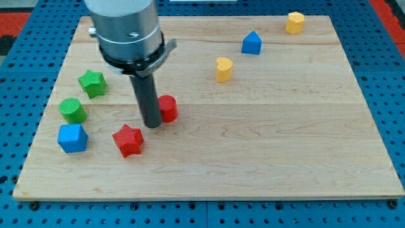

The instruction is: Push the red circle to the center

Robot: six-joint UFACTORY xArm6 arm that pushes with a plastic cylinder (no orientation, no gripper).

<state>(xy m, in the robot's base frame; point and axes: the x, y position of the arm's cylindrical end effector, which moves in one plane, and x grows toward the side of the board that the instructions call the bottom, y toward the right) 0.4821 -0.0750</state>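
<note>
Rod tip in contact with the red circular block on the pale wooden counter (266, 145).

My tip (152, 125), the lower end of a straight dark rod, touches the left side of the red circular block (168, 108), which lies left of the counter's centre; the arm carries no claw, so nothing is held. A red star-shaped block (128, 140) sits just below-left of the tip. At the view's left stand a green star-shaped block (92, 83), a green cylindrical block (73, 110) and a blue cubic block (71, 137). Toward the top right lie a yellow heart-shaped block (223, 69), a blue house-shaped block (252, 43) and a yellow block (294, 22) of unclear shape.
</note>
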